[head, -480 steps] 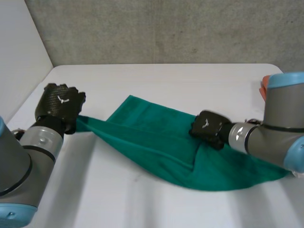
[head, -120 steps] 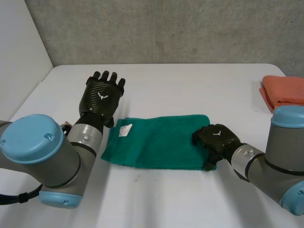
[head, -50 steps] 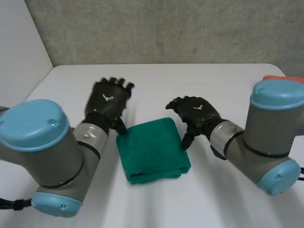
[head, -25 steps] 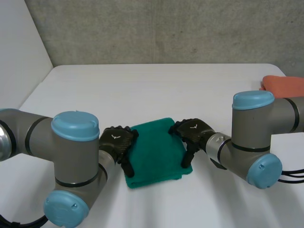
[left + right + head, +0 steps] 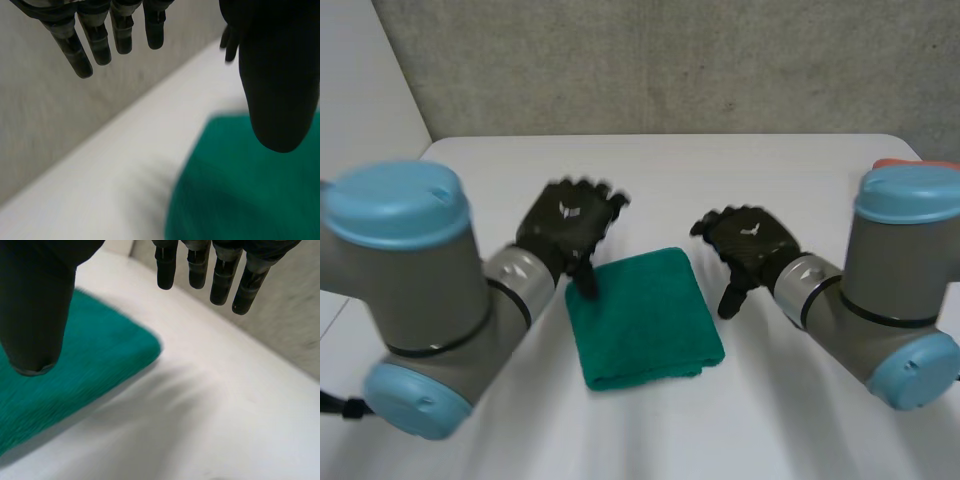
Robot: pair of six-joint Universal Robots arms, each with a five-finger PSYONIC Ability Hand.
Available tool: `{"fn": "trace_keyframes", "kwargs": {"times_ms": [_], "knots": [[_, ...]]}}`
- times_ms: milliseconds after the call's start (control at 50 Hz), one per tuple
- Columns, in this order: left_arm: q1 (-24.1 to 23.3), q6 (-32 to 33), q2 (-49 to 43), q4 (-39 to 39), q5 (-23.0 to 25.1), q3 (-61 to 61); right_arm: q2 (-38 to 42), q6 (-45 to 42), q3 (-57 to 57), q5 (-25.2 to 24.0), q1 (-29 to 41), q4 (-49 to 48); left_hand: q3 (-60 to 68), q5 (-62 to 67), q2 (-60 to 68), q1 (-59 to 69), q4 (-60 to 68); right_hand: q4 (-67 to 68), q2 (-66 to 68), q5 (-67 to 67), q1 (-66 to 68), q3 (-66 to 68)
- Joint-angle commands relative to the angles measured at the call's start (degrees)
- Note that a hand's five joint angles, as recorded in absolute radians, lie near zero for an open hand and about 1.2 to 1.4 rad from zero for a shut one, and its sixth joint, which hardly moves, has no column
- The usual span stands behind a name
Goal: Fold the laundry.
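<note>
Folded green towel (image 5: pixel 642 318) lies mid-frame on table (image 5: pixel 740 165), roughly square. At its upper left corner, left hand (image 5: pixel 570 228), thumb over cloth; right hand (image 5: pixel 748 245) just off the right edge, apart. Fingers of both straight, spread, holding nothing

L hand (image 5: pixel 570 225): fingers (image 5: pixel 102 42) straight, slightly spread, thumb apart, pointing down. R hand (image 5: pixel 750 245): same, fingers (image 5: pixel 220 282) straight, thumb down & apart. Backs of both hands twd head cam. L arm (image 5: pixel 420 290), R arm (image 5: pixel 895 300) bent at elbows, wrists angled inward.
</note>
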Motion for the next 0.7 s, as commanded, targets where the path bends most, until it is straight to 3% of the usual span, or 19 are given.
{"fn": "trace_keyframes", "kwargs": {"times_ms": [20, 100, 200, 280, 580, 700], "knots": [[0.87, -1.93, 5.51, -1.09, 9.79, 4.60, -6.13, 5.64, 5.98, 5.55, 0.98, -3.35, -1.88, -2.71, -1.52, -1.51, -1.55, -3.10, -2.48, -3.82, -1.44, -2.21], [1.83, -5.62, 5.78, -4.69, 13.57, 8.73, -7.19, 7.58, 8.53, 4.85, 3.61, -3.35, -1.88, -2.71, -1.52, -1.51, -1.55, -3.10, -2.48, -3.82, -1.44, -2.21], [3.85, -10.10, 4.73, -9.52, 22.52, 13.48, -6.31, 7.58, 11.25, 4.67, 9.32, -5.63, -1.67, -2.50, -1.31, -1.30, -1.33, -3.10, -2.48, -3.82, -1.44, -2.21], [4.03, -10.99, 3.50, -10.23, 25.70, 14.89, -3.33, 7.49, 12.66, 4.84, 11.17, -9.58, -1.33, -2.16, -0.97, -0.96, -1.00, -3.10, -2.48, -3.82, -1.44, -2.21], [3.94, -11.07, 2.70, -10.32, 22.90, 15.51, 7.40, 0.99, 10.29, 5.46, 14.34, -16.36, -0.49, -1.32, -0.13, -0.12, -0.15, -3.10, -2.48, -3.82, -1.44, -2.21], [3.94, -10.99, 2.18, -10.32, 22.72, 14.63, 9.68, -2.00, 8.80, 6.25, 14.34, -19.34, -0.49, -1.32, -0.13, -0.12, -0.15, 10.91, 11.53, 10.19, 12.57, 11.80]]}}
